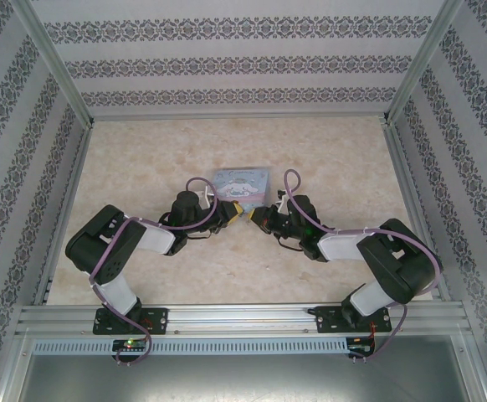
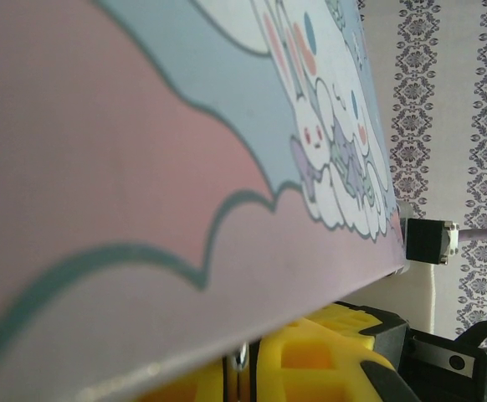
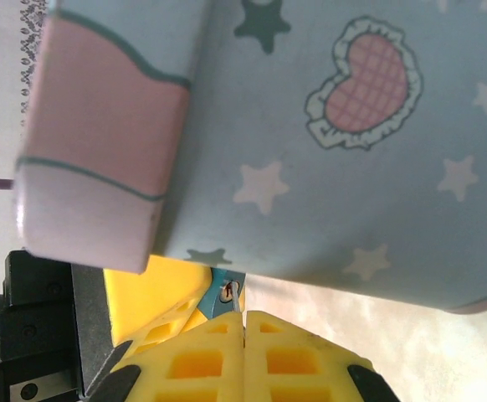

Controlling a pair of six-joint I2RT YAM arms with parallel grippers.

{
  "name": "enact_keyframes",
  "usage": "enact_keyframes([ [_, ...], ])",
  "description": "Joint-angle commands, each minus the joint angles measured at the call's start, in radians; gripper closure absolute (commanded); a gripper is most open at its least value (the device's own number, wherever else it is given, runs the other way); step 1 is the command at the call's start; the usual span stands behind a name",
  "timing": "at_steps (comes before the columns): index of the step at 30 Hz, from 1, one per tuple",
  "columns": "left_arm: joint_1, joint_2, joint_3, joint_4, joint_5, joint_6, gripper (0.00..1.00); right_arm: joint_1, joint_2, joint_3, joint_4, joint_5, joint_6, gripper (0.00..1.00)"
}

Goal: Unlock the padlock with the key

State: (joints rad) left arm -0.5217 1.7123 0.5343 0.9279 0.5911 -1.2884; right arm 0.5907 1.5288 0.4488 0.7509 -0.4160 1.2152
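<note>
Right wrist | right claw pressed together | left claw pinching padlock near tin

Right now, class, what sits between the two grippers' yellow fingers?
In the right wrist view, a small blue piece, likely the padlock, sits between the left gripper and the shut right gripper, close by the tin.

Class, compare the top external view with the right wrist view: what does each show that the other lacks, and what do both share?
Top external: both whole arms, the table and patterned walls. Right wrist: the heart-and-star print on the tin, and a small bluish piece, apparently the padlock, just past the shut right gripper. Both: the tin, and the left gripper meeting the right gripper tip to tip.
</note>
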Motion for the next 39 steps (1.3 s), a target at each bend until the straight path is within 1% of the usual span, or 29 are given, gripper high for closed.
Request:
enact_keyframes([
  [1,0.002,-0.003,-0.003,0.063,0.021,-0.004,1.0,-0.006,-0.002,0.04,0.044,-0.013,0.015,1.0],
  [10,0.0,-0.002,-0.001,0.081,0.019,-0.025,1.0,0.006,0.012,0.048,0.043,-0.004,0.014,1.0],
  [13,-0.002,0.003,-0.002,0.105,0.022,-0.064,1.0,0.003,0.03,0.036,0.067,0.012,0.009,1.0],
  [18,-0.005,0.019,-0.012,0.194,0.019,-0.157,1.0,-0.016,0.058,0.019,0.122,0.017,0.0,1.0],
  [22,-0.009,0.025,-0.01,0.234,0.018,-0.197,1.0,-0.031,0.082,0.019,0.153,0.006,0.002,1.0],
  [28,-0.018,0.01,0.001,0.223,0.021,-0.197,1.0,-0.056,0.121,0.025,0.207,-0.019,0.012,1.0],
  [35,-0.017,-0.011,0.0,0.175,0.03,-0.154,1.0,-0.093,0.176,0.039,0.311,-0.088,0.086,1.0],
  [39,-0.017,-0.014,-0.003,0.178,0.032,-0.151,1.0,-0.092,0.195,0.058,0.321,-0.122,0.109,1.0],
])
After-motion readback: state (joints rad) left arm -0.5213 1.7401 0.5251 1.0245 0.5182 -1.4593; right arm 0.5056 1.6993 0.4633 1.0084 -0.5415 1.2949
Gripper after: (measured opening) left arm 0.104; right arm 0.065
